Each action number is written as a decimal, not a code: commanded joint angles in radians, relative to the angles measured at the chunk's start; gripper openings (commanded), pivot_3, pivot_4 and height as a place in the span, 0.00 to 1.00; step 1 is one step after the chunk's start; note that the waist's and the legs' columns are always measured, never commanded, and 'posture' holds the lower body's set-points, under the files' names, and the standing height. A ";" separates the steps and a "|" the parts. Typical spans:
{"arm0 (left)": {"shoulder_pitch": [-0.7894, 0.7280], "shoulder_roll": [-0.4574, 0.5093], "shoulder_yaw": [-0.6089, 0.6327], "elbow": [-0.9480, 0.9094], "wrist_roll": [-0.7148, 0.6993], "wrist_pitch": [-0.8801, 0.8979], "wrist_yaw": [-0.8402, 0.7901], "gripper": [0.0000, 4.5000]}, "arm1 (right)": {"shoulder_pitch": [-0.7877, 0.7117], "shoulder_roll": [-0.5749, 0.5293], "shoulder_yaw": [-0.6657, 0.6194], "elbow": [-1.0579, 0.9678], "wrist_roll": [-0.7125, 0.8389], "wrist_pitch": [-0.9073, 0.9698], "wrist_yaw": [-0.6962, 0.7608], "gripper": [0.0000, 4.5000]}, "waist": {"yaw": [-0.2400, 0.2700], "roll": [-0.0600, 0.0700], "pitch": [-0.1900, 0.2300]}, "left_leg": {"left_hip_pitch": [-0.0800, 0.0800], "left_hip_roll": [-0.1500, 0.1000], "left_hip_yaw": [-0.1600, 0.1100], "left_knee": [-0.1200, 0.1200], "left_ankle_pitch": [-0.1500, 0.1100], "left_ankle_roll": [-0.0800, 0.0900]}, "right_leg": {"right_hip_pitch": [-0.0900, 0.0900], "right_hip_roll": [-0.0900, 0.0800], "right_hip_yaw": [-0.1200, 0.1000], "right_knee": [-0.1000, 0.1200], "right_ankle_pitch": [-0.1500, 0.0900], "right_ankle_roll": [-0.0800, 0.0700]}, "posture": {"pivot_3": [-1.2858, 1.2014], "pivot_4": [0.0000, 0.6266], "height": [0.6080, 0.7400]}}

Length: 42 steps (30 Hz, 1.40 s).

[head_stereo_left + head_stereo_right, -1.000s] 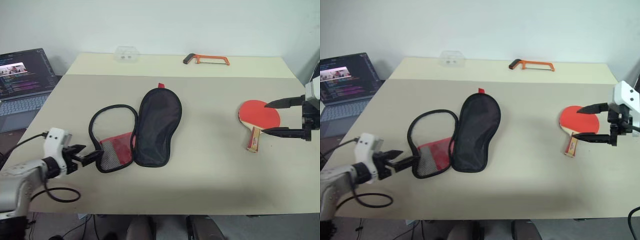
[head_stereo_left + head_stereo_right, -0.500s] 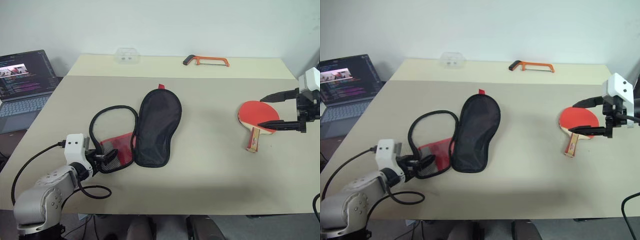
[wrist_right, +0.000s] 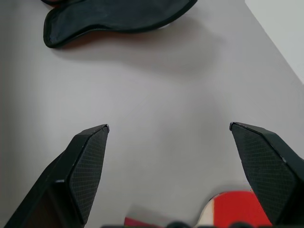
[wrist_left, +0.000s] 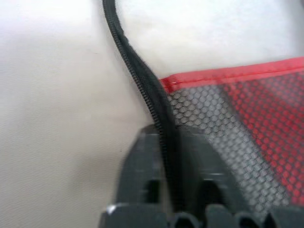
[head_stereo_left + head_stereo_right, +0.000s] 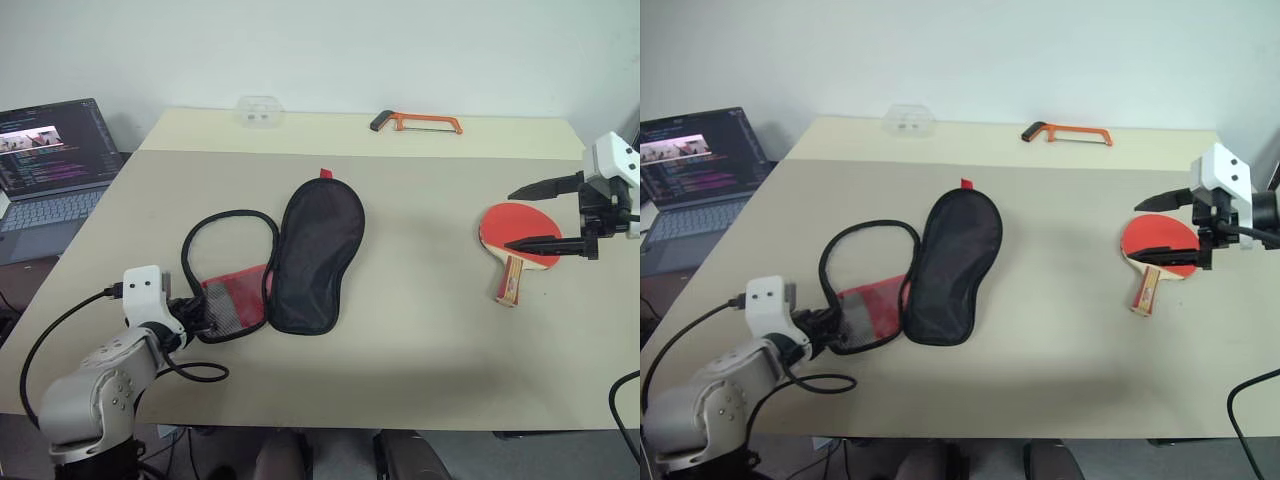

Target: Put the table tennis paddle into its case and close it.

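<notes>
At about seven o'clock on the pale beige surface (image 5: 420, 340), nearest the robot, the left gripper (image 5: 200, 314) has its black jaws clenched on the black zipper piping at the near edge of the case (image 5: 280, 262), a paddle-shaped black fabric zip pouch lying unzipped and spread in two halves; the left wrist view shows the zipper cord running straight between the closed fingers (image 4: 142, 180), with red trim and black mesh over red just beside them. The half by the gripper is a black loop of piping with the red mesh pocket at its near end, and the other half, plain black fabric with a small red tab at its far tip, lies touching it toward the centre of the surface. At about three o'clock, well apart from the case, the table tennis paddle (image 5: 515, 236), a round red rubber-faced bat with a short light wooden handle, lies flat with its handle pointing toward the near edge. The right gripper (image 5: 545, 215) hovers over it with jaws released and spread wide, gripping nothing. At twelve o'clock, near the far edge, lie an orange-framed hacksaw (image 5: 416, 122) and, toward eleven, a small clear plastic box (image 5: 258, 110). At ten o'clock, off the surface, an open laptop (image 5: 50, 150) shows a lit screen.
</notes>
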 commanded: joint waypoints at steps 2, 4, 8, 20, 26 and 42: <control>-0.090 -0.048 -0.009 -0.041 -0.003 -0.049 0.038 0.00 | -0.030 0.005 -0.008 -0.003 -0.006 -0.020 0.012 1.00 | 0.003 0.000 0.000 | -0.001 0.000 0.000 0.000 0.000 0.000 | 0.000 0.000 0.000 0.000 0.000 0.000 | 0.52 0.24 1.00; -0.144 -0.080 -0.026 -0.051 -0.006 -0.059 0.056 0.00 | -0.033 0.009 -0.007 -0.004 -0.007 -0.020 0.013 1.00 | 0.007 0.000 0.000 | -0.001 0.000 -0.001 0.000 0.001 -0.002 | 0.000 0.000 -0.001 -0.001 0.000 0.000 | 0.52 0.24 1.00; -0.226 -0.146 -0.086 -0.058 -0.003 -0.100 0.075 0.00 | -0.040 0.017 -0.006 -0.004 -0.016 -0.018 0.014 1.00 | 0.014 -0.001 0.000 | -0.001 -0.001 -0.001 0.001 0.002 -0.003 | 0.000 0.001 0.000 -0.001 0.000 0.000 | 0.52 0.24 1.00; -0.344 -0.272 -0.231 0.011 0.087 -0.215 0.179 0.00 | -0.031 0.011 -0.019 -0.023 -0.012 -0.010 0.008 1.00 | 0.015 -0.001 0.000 | -0.001 -0.001 -0.001 0.000 0.002 -0.004 | 0.001 0.001 0.000 -0.003 0.000 0.001 | 0.52 0.24 1.00; -0.371 -0.340 -0.316 0.063 0.147 -0.219 0.239 0.00 | -0.043 0.018 -0.014 -0.017 -0.018 -0.014 0.001 1.00 | 0.020 -0.001 0.000 | -0.001 -0.001 -0.001 0.000 0.002 -0.004 | 0.001 0.001 0.000 -0.003 0.000 0.001 | 0.52 0.24 1.00; -0.675 -0.558 -0.481 0.490 0.302 -0.484 0.298 0.00 | -0.085 0.032 0.002 0.018 -0.036 -0.037 0.000 1.00 | 0.023 -0.001 0.001 | -0.002 -0.013 -0.005 -0.003 0.002 -0.004 | 0.001 -0.001 0.000 -0.008 0.001 0.003 | 0.52 0.24 1.00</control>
